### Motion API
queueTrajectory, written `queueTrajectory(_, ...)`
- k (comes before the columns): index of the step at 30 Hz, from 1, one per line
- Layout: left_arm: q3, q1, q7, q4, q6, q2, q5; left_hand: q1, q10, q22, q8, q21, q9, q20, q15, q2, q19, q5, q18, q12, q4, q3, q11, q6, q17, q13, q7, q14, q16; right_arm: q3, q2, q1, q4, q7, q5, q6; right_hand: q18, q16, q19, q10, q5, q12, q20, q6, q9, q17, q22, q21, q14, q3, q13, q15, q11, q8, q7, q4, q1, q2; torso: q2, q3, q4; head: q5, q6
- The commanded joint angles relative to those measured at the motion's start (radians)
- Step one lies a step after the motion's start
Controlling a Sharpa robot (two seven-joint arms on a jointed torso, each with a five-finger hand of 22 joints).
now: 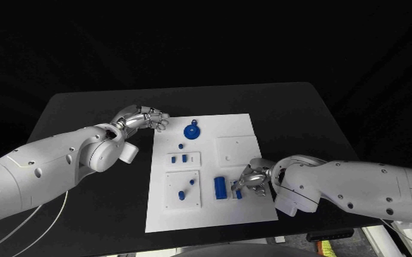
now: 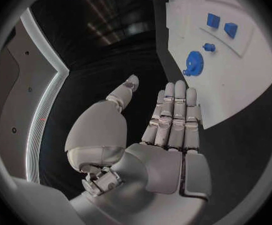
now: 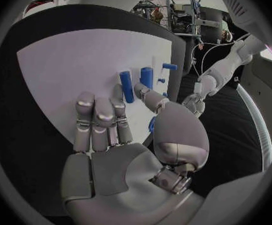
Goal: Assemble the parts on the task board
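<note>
White task board (image 1: 244,209) carries blue parts: a round disc (image 1: 192,131) far, a cylinder (image 1: 221,187) near; left hand (image 1: 144,118) empty, fingers apart; right hand (image 1: 254,179) likewise, over the board's near-right.

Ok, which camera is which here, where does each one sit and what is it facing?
Head view: on the robot's head, looking down at the black table and task board; both arms enter, left hand by the board's far-left corner, right hand at its right side.
Left wrist view: behind the left hand, open, facing the board's round blue part.
Right wrist view: behind the right hand, open over the board, facing the blue cylinders.
Shared: every view shows the task board; the head and left wrist views share the round blue part.
</note>
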Motion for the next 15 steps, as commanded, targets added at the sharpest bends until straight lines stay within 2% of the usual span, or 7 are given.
queueTrajectory(1,0.001,0.0,0.005,0.002,0.013,0.0,0.002,0.003,-0.005,0.002,0.007,-0.006,-0.001,0.007,0.003,0.007,-0.001,-0.003,0.019,-0.001,0.0,-0.005,-0.002,-0.005,0.002,-0.001,-0.003,0.003,-0.005,-0.001,0.005,-0.004,0.002,0.01,-0.01,0.004,0.036,-0.005,0.003,-0.001,-0.005,-0.001,-0.005,0.007,-0.001,0.002,0.014,-0.003,-0.002,-0.019,0.002,-0.009,-0.005,-0.007,-0.002,0.004,-0.02,-0.002,0.0,0.0,-0.0002,0.001,-0.001)
queueTrajectory(9,0.001,0.0,0.005,0.001,0.013,0.0,0.002,0.003,-0.005,0.002,0.007,-0.006,-0.001,0.007,0.002,0.007,-0.001,-0.003,0.019,-0.001,0.0,-0.005,-0.002,-0.005,0.002,-0.001,-0.003,0.003,-0.005,-0.001,0.004,-0.004,0.004,0.015,-0.015,0.006,0.036,-0.005,0.002,-0.001,-0.005,-0.003,-0.009,0.007,0.001,0.004,0.014,-0.005,-0.003,-0.063,0.005,-0.011,-0.007,-0.007,-0.003,0.02,-0.053,-0.015,0.0,0.0003,-0.0002,0.006,0.0)
queueTrajectory(15,0.001,0.0,0.005,0.001,0.014,0.0,0.002,0.003,-0.005,0.002,0.007,-0.007,-0.001,0.007,0.002,0.007,-0.001,-0.003,0.019,-0.001,0.0,-0.005,-0.003,-0.005,0.002,-0.001,-0.003,0.003,-0.006,-0.001,0.003,-0.004,0.006,0.016,-0.019,0.011,0.036,-0.004,0.0,-0.001,-0.005,-0.004,-0.012,0.007,0.003,0.005,0.014,-0.006,-0.004,-0.077,0.006,-0.012,-0.007,-0.007,-0.004,0.019,-0.055,-0.011,0.0,-0.0001,0.0,0.008,0.0)
